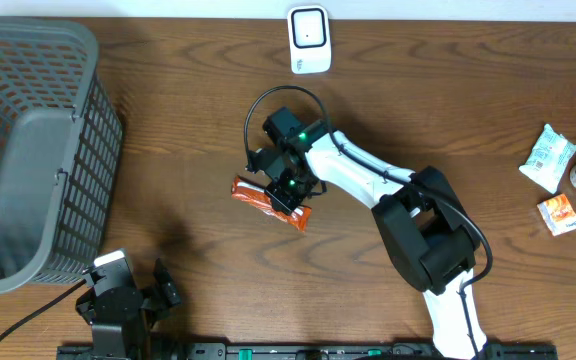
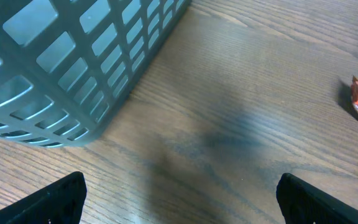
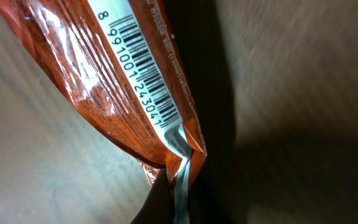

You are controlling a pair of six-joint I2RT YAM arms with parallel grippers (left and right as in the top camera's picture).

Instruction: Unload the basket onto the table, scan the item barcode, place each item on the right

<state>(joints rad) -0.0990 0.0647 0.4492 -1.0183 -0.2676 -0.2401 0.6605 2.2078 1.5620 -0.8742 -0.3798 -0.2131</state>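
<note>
Orange snack packet (image 1: 250,193) is being gripped near the middle of the worktop (image 1: 168,90), with the right end effector (image 1: 286,200) clamped on one crimped end; its barcode (image 3: 143,71) is being shown in the right wrist view. The left end effector (image 2: 179,202) is being held with fingers wide apart near the grey basket (image 1: 28,150), well apart from the packet

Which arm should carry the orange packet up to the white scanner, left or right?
Right. The right arm has its jaws shut on the orange packet, barcode showing, and the white scanner lies just beyond. The left arm sits with open, empty jaws beside the basket, farther away.
</note>
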